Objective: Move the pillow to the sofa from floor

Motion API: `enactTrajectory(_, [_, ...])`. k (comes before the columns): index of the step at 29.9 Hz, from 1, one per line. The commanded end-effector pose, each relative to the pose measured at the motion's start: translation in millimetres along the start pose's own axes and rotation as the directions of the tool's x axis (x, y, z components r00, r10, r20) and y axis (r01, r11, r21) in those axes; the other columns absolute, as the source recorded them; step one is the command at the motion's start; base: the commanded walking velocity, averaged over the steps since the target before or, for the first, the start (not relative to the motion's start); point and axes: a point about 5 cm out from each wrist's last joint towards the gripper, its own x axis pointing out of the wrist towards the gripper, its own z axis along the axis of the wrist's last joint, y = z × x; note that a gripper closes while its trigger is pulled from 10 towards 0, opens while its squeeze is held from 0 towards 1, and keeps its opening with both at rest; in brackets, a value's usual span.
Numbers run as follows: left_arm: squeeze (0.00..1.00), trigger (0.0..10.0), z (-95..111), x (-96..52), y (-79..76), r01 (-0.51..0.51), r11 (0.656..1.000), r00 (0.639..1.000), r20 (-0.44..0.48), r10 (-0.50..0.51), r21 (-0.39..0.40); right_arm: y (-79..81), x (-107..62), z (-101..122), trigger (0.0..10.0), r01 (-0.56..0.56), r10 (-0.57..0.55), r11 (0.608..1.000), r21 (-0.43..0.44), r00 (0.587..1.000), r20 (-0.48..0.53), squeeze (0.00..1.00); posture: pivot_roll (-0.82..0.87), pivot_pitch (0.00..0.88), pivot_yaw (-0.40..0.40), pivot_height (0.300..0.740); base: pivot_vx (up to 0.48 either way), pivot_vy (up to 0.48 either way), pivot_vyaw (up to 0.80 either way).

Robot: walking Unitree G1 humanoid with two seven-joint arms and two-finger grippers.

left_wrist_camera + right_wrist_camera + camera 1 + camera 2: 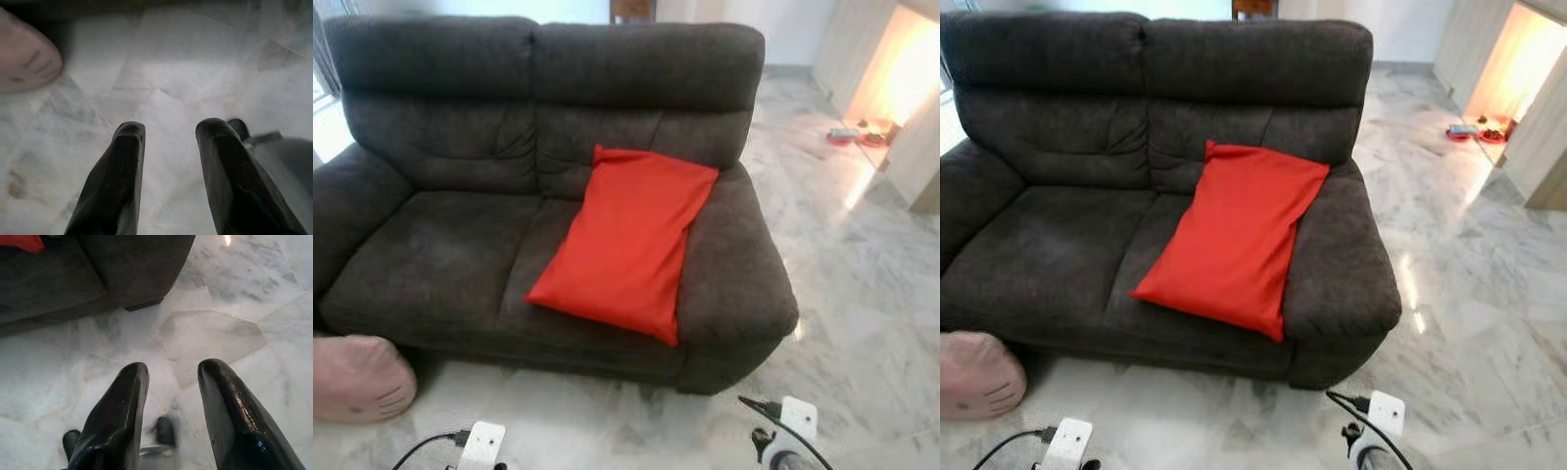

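- The pink cushion point(357, 377) on the marble floor point(862, 294) is cut off at the edge of the head views; only a rounded end with a few dark stitched marks shows, just off the sofa's left front corner.
- In the left wrist view that cushion is a soft pink blur, too fuzzy to read.
- Both arms are cropped at the bottom of the head views: only white wrist pieces and black cables show.
- Far back on the right, in a bright, washed-out doorway, some small red things point(847, 136) sit on the floor; I cannot tell what they are.
- A bit of brown furniture point(633, 9) peeks over the sofa's back, mostly hidden.
- The red pillow point(625, 240) lies on the dark grey sofa point(440, 245), on the right-hand seat cushion. Its top edge leans against the backrest, one long side lies along the right armrest, and its lower corner reaches toward the seat's front edge.
- The left seat cushion is bare.
- The left gripper point(168, 129) hangs over the floor, its two black fingers point(117, 176) parted with nothing between them.
- The right gripper point(171, 369) also hangs above the floor, near the sofa's right front corner, fingers point(120, 411) spread and holding nothing.
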Motion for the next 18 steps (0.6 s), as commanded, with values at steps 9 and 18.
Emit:
enactTrajectory(9, [0.00, 10.0, -3.5, -0.8, -8.6, 0.014, 1.000, 1.000, -0.004, -0.014, -0.017, -8.1, -0.8, -3.4, 10.0, 0.016, -0.016, 1.000, -0.009, 1.000, -0.014, 0.00, 0.02, 0.000, -0.010, 0.740, 0.000, 0.384, 0.00])
enactTrajectory(18, [0.00, 10.0, -5.4, -1.3, -6.8, 0.015, 1.000, 1.000, -0.013, -0.015, -0.016, -7.4, -0.8, -3.5, 10.0, 0.012, -0.012, 1.000, -0.007, 1.000, -0.015, 0.00, 0.02, 0.022, -0.003, 0.740, 0.000, 0.385, 0.00])
